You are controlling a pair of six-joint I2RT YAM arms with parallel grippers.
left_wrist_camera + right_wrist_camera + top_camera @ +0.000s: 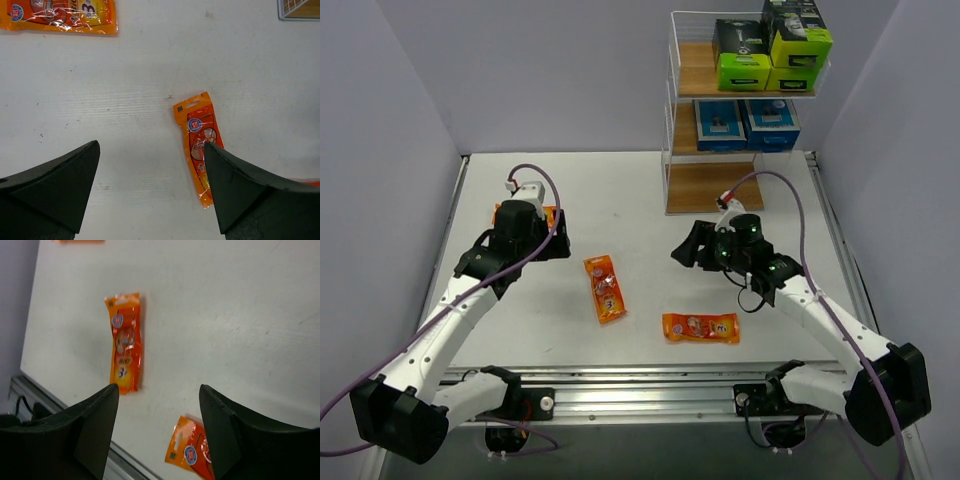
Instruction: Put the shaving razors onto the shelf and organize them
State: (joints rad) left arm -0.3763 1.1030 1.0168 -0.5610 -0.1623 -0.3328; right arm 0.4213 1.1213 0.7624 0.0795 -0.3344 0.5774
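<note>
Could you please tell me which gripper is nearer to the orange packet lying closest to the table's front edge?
Right. The right gripper is just behind that orange packet, on the shelf side; the left gripper is much farther off, to the packet's left.

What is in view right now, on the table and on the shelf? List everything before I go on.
orange razor packets: three, orange, loose on the table; one partly hidden under the left arm
black-and-lime boxes: at least three, black and lime green, stacked on the shelf's top board
blue packs: two, blue, side by side on the middle board
shelf: one, wooden boards in a white wire frame, far right of the table; bottom board bare
table: one, white
left gripper: black, open, by the far-left packet
right gripper: black, open, holding nothing, in front of the shelf
</note>
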